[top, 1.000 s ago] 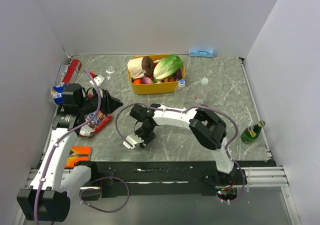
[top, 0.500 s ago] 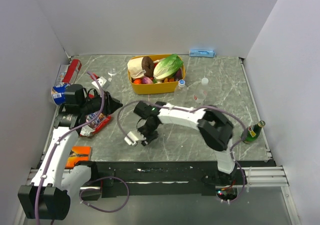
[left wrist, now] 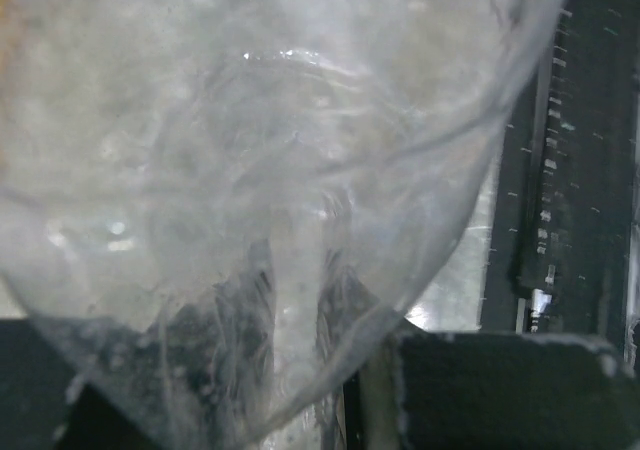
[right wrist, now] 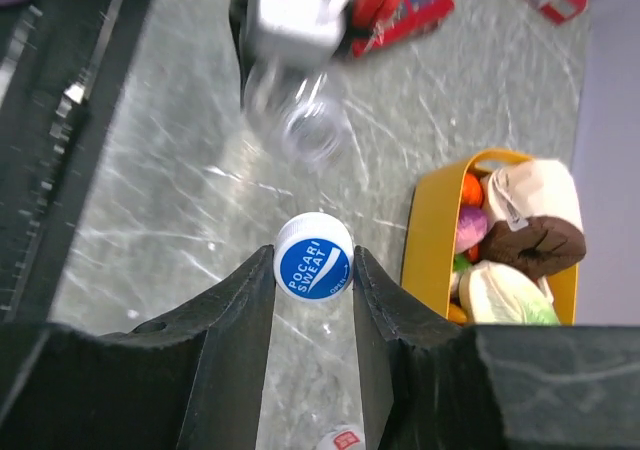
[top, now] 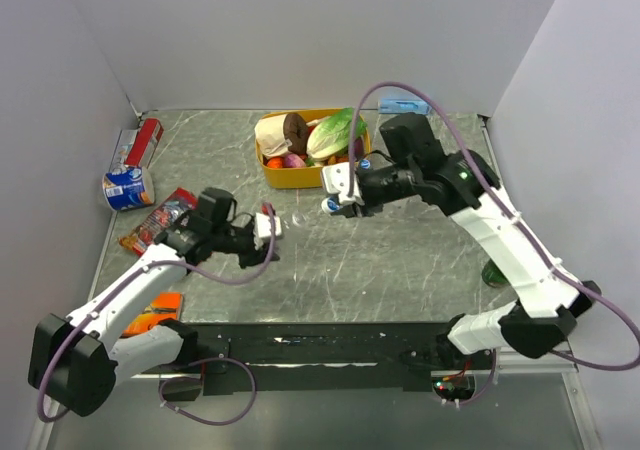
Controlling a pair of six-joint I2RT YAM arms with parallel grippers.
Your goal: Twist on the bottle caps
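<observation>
Left gripper (top: 268, 238): clamped round the clear bottle (left wrist: 280, 170), its open neck aimed at the other arm for capping.
Right gripper (right wrist: 313, 269): pinching the blue Pocari Sweat cap (right wrist: 313, 267) opposite that mouth, not yet touching.
Yellow tub (top: 300, 178): behind, uninvolved.

Setting: robot test cell (lab-type encl., not domestic). Evidence: plain white walls (top: 300, 30) box in a marble-pattern table (top: 400, 270); black mounting frame (top: 330, 338) along near edge.
</observation>
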